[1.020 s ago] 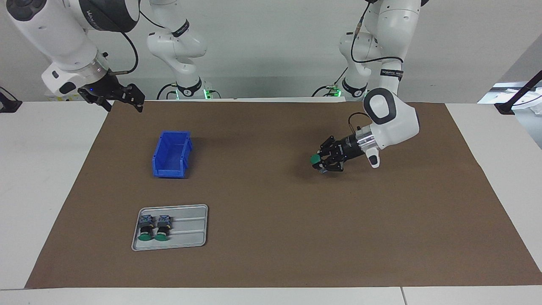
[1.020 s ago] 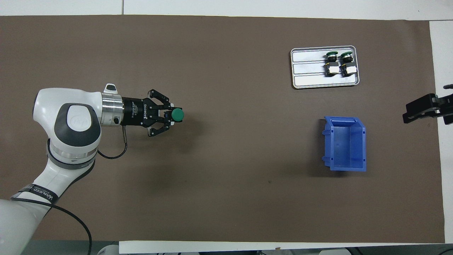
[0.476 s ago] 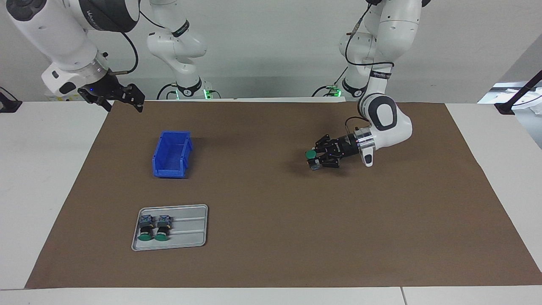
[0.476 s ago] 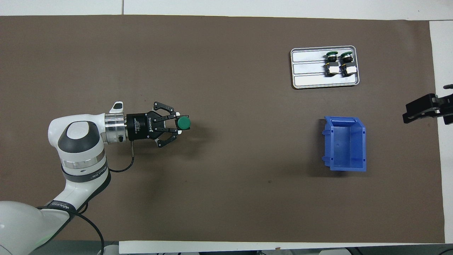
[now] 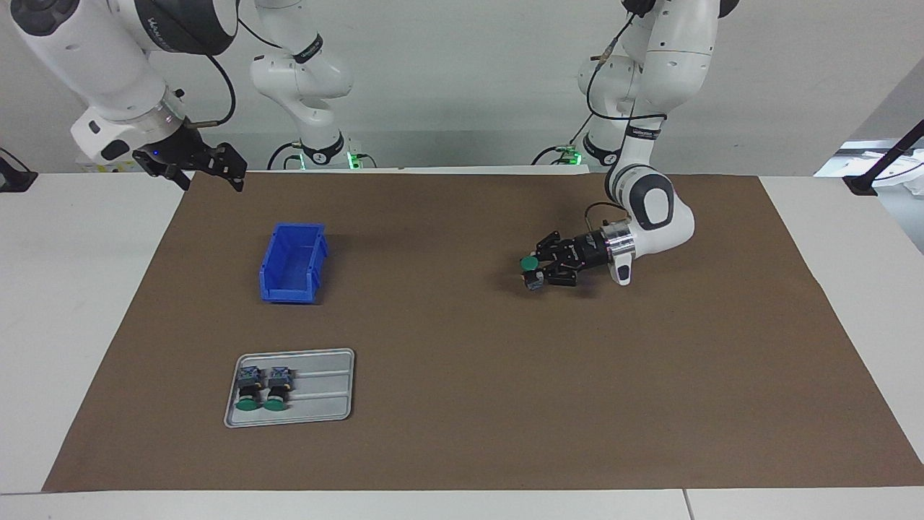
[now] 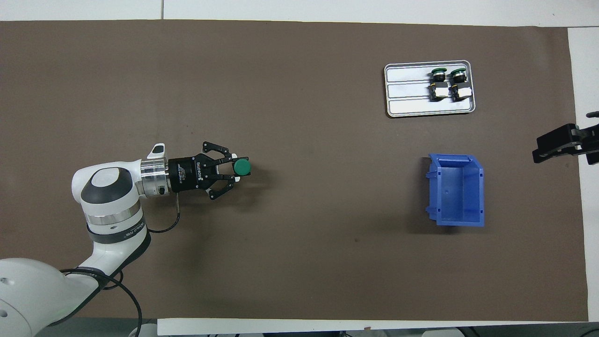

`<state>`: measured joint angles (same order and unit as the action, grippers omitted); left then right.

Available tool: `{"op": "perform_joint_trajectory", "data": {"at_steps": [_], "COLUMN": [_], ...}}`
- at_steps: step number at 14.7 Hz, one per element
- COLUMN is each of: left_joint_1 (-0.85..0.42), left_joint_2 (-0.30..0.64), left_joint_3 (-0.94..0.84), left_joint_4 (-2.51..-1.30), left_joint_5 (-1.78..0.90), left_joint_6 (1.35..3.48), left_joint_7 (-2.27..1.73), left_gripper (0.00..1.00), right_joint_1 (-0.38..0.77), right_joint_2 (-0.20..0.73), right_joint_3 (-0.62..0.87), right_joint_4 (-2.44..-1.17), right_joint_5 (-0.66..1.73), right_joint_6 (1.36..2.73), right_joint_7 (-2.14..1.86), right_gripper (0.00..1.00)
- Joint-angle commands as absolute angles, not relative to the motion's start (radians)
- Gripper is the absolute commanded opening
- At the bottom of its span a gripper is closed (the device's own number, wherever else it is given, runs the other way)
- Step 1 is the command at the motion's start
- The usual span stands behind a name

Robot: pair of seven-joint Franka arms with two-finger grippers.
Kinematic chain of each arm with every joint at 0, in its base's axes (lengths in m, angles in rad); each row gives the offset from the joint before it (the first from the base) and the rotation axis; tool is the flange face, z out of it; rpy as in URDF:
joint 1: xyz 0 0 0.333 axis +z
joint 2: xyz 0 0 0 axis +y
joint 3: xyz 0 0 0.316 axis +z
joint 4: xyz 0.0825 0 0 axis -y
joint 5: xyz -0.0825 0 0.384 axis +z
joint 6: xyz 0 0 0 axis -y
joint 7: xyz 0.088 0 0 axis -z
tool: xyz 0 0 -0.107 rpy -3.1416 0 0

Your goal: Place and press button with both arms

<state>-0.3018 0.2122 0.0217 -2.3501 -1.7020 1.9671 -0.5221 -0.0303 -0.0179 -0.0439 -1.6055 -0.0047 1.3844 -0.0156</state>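
Left gripper (image 5: 535, 271): jaws clamped on the button (image 5: 531, 273), gripping its block body; the green cap faces up. The arm comes in low from its own end of the table.
Button position: over the bare brown mat (image 5: 462, 448), toward the left arm's end of the table and well apart from the blue bin (image 5: 292, 264) and the tray (image 5: 321, 415). In the facing view its base is still held clear above the mat, not touching it.
Change noted: over the last second the left arm has drawn its wrist in and lowered; the button has come down toward the mat and drifted slightly toward the table's middle. The grip has not altered.
Meaning for task: judged to be the close of the placing step. The button appears ready to be set down upright, cap accessible from above.
Right gripper (image 5: 220, 165): jaws open, holding nothing, waiting above the mat's edge at the right arm's end of the table; unmoved.
Tray: two like buttons (image 5: 262, 388) lie side by side at one end, undisturbed.
Blue bin: empty.
Outstanding: release or steadying of the button, then the press, which looks to fall to the right arm.
Risk: the button may tip if released before it is seated flat.
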Motion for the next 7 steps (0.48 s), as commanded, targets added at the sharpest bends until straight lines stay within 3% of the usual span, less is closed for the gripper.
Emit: {"op": "perform_joint_trajectory", "data": {"at_steps": [1, 7], "left_joint_1": [-0.298, -0.318], "left_joint_2": [0.227, 0.235], "left_joint_3": [0.023, 0.023], "left_joint_4": [-2.358, -2.364], "left_joint_5": [-1.738, -1.761], "left_joint_6": [1.95, 1.976], "left_joint_7": [-0.483, -0.466], "left_gripper": [0.08, 0.14], "right_joint_1": [-0.037, -0.037], "right_joint_2": [-0.043, -0.043], "right_joint_3": [-0.041, -0.041], "right_joint_4": [-1.635, -1.635], "right_joint_5": [0.003, 0.003], "right_joint_6": [1.393, 1.393], "right_joint_7": [-0.035, -0.035], "right_gripper": [0.98, 0.98]}}
